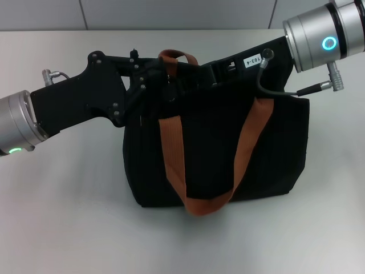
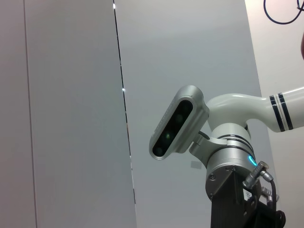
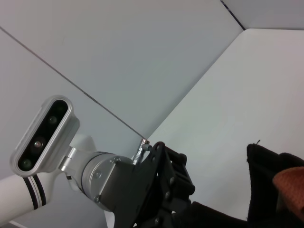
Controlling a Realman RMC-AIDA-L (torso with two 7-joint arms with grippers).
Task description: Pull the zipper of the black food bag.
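The black food bag [image 1: 285, 148] stands upright in the middle of the white table in the head view. One orange-brown strap [image 1: 172, 154] hangs in a loop down its front, and another strap [image 1: 177, 55] arches over its top. My left gripper [image 1: 161, 80] reaches in from the left and lies at the left part of the bag's top edge. My right gripper [image 1: 215, 71] reaches in from the upper right and lies at the top edge near the middle. The zipper pull is hidden behind the grippers. The right wrist view shows a corner of the bag [image 3: 263, 161].
The white table [image 1: 68, 217] spreads around the bag, with a grey panelled wall [image 1: 171, 14] behind it. The left wrist view shows the wall and my right arm's wrist [image 2: 228, 166]. The right wrist view shows my left arm's wrist [image 3: 104, 180].
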